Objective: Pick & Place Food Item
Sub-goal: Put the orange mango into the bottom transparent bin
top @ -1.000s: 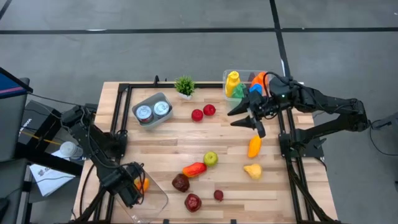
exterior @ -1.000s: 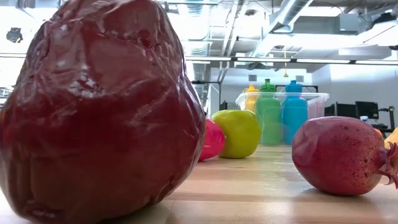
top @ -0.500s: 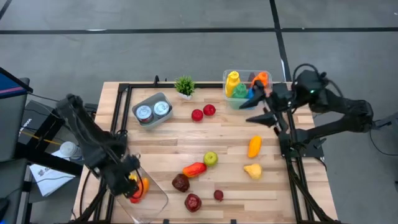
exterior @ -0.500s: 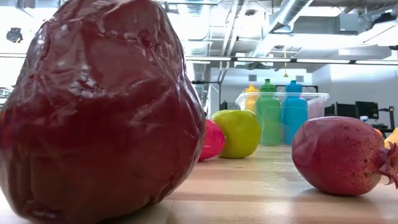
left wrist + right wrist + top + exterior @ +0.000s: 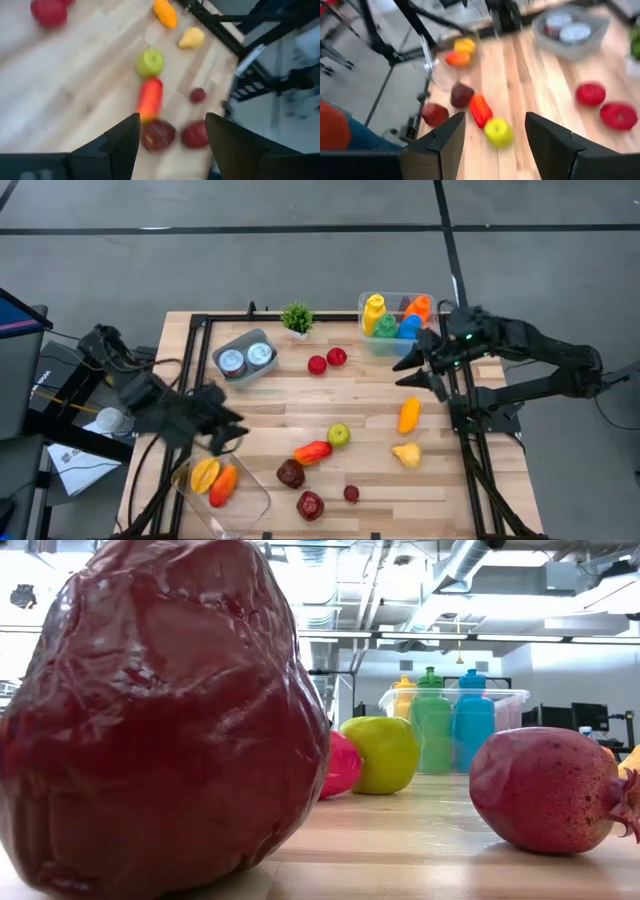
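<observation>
Left gripper: the left gripper [image 5: 225, 430] hangs over the wood between the clear tray [image 5: 255, 505] at the near left corner and the loose fruit; its fingers [image 5: 122, 142] stand apart with nothing between them.
Already placed: a yellow piece [image 5: 204, 474] and an orange-red piece [image 5: 224, 484] lie side by side in that tray.
Nearest food: the red pepper [image 5: 312, 451] lies just beyond the left gripper, toward the table's middle, its long axis running roughly toward the green apple [image 5: 339, 435]; a dark red fruit [image 5: 290, 473] sits touching or nearly touching its near end.
Which arm is nearer: the left one by a clear margin, I'd say; through its wrist camera the pepper sits almost straight ahead between the fingers.
Right gripper: the right gripper [image 5: 412, 370] is raised at the far right, next to the bin of bottles [image 5: 395, 318], spread partway and empty.
Right-side food: the orange carrot [image 5: 409, 415] and yellow pear [image 5: 406, 453] lie below it, nearer that arm.
Likely next: a short reach to the pepper, gripping across its narrow width.
</observation>
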`<state>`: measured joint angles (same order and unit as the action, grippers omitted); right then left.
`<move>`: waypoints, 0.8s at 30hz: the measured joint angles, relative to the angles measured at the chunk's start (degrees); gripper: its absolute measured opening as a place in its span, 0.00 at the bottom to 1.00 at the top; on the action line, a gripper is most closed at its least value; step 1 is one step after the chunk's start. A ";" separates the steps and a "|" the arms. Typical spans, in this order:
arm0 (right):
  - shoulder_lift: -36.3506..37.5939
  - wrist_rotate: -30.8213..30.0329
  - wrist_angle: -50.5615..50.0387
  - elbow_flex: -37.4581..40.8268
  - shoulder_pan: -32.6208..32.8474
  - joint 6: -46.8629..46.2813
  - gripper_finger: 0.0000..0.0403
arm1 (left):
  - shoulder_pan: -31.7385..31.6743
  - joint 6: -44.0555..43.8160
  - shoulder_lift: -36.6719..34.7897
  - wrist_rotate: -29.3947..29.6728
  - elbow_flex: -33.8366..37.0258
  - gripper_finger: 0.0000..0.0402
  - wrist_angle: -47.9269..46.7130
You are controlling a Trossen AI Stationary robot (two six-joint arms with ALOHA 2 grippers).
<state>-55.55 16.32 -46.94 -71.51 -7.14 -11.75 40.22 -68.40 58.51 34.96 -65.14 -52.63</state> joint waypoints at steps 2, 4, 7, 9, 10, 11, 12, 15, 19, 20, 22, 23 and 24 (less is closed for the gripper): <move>-0.71 -0.30 -0.81 2.04 -0.02 -0.28 0.50 | -6.26 10.50 2.73 -3.69 0.00 0.54 4.07; -1.50 -0.51 -1.39 3.95 -0.02 -0.31 0.51 | -12.65 19.59 5.53 -9.98 0.00 0.55 7.81; -1.90 -0.49 -1.13 6.08 -0.02 -0.31 0.52 | -21.51 30.82 10.91 -20.72 0.00 0.57 14.41; -1.99 -0.46 -1.28 6.81 -0.02 -0.32 0.53 | -25.79 37.23 14.76 -27.93 0.00 0.59 17.76; -1.99 -0.43 -1.22 6.91 -0.02 -0.31 0.53 | -27.60 39.97 16.74 -31.19 0.00 0.60 20.51; -1.95 -0.33 -1.07 6.91 0.00 -0.33 0.53 | -28.94 42.59 18.62 -34.20 -0.02 0.61 22.63; -1.83 -0.27 -1.01 6.91 -0.02 -0.33 0.53 | -29.92 44.72 20.56 -36.37 -0.02 0.62 23.72; -0.99 -0.03 -1.14 6.93 -0.02 -0.32 0.52 | -30.81 49.73 26.66 -39.06 -0.02 0.64 27.66; 0.57 0.24 -3.56 6.91 0.04 -0.18 0.52 | -29.88 49.94 33.98 -39.32 -0.02 0.65 32.25; 0.72 0.30 -4.15 6.91 0.05 0.07 0.52 | -29.44 49.94 35.70 -39.32 -0.02 0.65 33.56; 1.40 0.27 -6.20 6.96 0.36 0.37 0.52 | -28.45 49.90 38.95 -39.25 -0.02 0.65 36.89; 1.67 0.25 -6.85 6.97 0.39 0.91 0.52 | -28.05 49.63 40.50 -38.89 -0.02 0.65 38.40; 1.87 0.27 -6.84 6.90 0.45 1.32 0.52 | -27.63 48.96 41.87 -38.17 -0.02 0.65 39.87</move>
<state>-53.68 16.59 -53.78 -64.61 -6.68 -10.43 12.59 -19.44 100.37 -3.21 -65.17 -12.76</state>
